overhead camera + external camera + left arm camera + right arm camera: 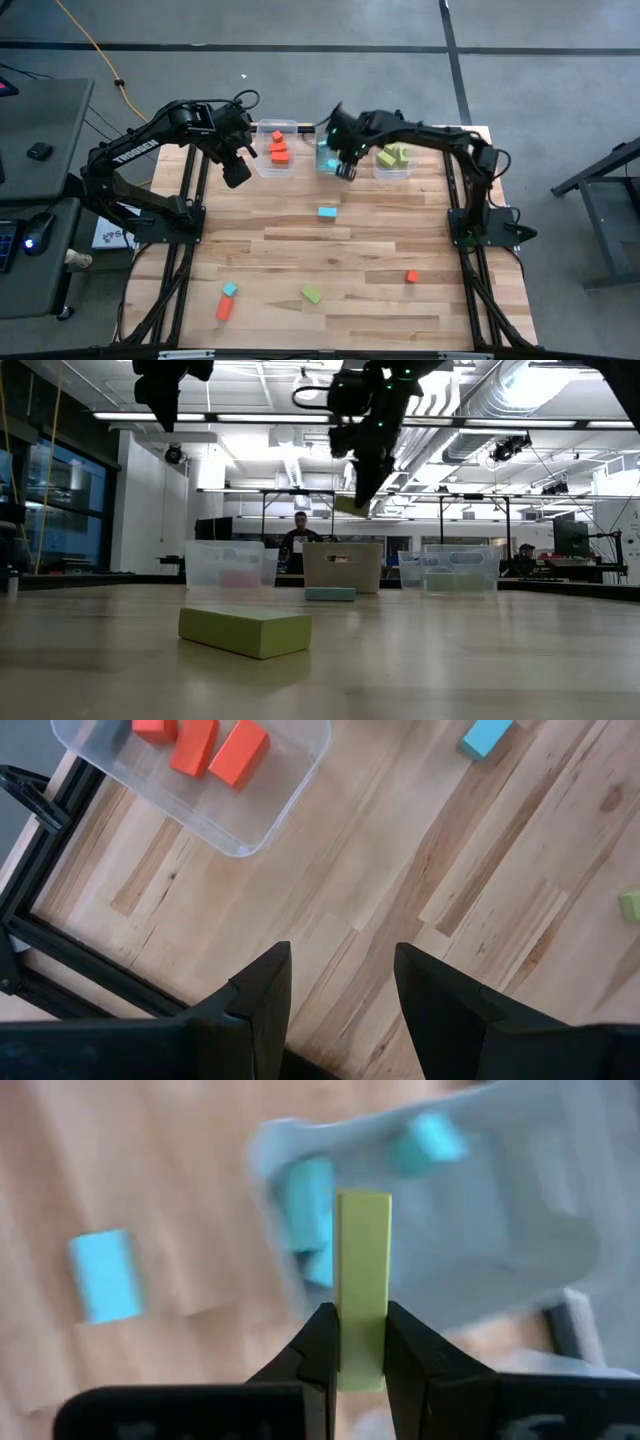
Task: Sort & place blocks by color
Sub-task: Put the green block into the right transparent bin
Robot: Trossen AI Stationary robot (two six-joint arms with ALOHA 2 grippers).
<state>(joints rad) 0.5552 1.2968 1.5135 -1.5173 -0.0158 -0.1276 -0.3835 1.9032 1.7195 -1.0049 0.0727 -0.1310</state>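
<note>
Blocks are judged light, rigid and smooth-sided, best pinched across flat faces. A yellow-green block (362, 1285) is pinched in the right gripper (345, 170), raised at the frame's upper centre over the blue-block bin (326, 160). The left gripper (237, 172), spread and empty, is held beside the red-block bin (262, 167). Open table (370, 245) is left below, with stray blocks scattered

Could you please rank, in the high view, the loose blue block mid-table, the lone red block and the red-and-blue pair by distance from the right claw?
1. Loose blue block, mid-table, nearest the right claw.
2. Lone red block, front right.
3. Red-and-blue pair, front left, farthest.
</note>
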